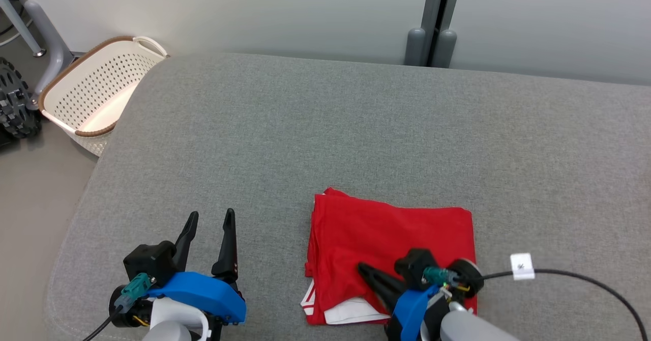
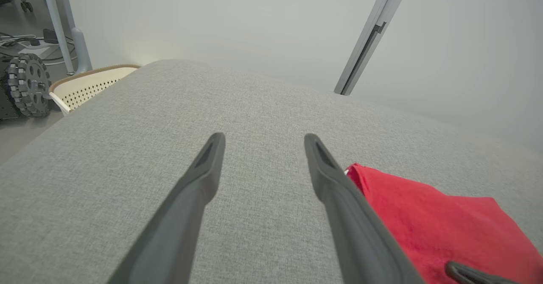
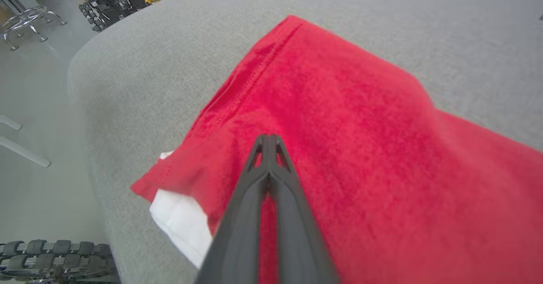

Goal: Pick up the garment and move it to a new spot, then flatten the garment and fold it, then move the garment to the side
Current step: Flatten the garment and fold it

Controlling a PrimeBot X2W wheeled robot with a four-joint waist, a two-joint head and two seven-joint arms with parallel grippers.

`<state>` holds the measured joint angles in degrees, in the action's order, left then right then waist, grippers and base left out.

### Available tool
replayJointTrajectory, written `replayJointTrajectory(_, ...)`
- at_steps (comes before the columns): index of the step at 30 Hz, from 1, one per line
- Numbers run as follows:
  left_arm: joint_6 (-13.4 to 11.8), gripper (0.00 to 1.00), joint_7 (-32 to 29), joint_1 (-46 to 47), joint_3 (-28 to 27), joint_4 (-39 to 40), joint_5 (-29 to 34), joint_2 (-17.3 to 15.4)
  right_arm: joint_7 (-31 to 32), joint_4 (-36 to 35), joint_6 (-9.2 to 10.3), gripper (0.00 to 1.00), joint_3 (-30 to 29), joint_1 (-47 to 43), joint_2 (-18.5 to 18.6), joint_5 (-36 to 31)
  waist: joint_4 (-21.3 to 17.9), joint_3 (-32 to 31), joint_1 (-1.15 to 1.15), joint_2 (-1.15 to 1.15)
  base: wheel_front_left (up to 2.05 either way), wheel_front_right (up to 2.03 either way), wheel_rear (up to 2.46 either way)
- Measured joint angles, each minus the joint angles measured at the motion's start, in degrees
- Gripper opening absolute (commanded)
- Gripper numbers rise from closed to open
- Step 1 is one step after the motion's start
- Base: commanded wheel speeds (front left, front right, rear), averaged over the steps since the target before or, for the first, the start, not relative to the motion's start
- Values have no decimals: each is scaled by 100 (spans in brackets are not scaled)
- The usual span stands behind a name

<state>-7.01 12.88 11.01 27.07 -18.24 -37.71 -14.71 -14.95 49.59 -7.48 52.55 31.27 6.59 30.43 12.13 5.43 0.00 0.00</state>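
The limp, folded red cloth garment [image 1: 391, 229] is judged best pinched at its layered edge. Upon it the right hand [image 3: 268, 139] is clenched. Beside it the left hand [image 1: 211, 214] is held released.

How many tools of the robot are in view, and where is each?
2. The left tool is open above the cushion, left of the garment; the right tool is shut, over the garment.
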Motion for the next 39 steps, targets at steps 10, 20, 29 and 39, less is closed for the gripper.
replayJointTrajectory(10,31,100,-16,4,42,-42,-15,-35,130,181,0,0,800,-176,-259,341,97,-38,0,0,0,0,0)
replayJointTrajectory(20,0,100,-18,-19,78,-60,-55,-71,60,179,0,0,1044,-3,-344,754,71,-159,0,0,0,0,0)
replayJointTrajectory(29,20,100,44,-38,166,-27,-26,37,-5,-722,0,100,-1280,-108,-75,79,-211,-312,0,0,0,0,0)
replayJointTrajectory(39,60,100,181,-102,110,-257,43,220,-8,-2049,0,100,-4011,-1581,-210,-1600,-632,-545,0,1,0,0,0)
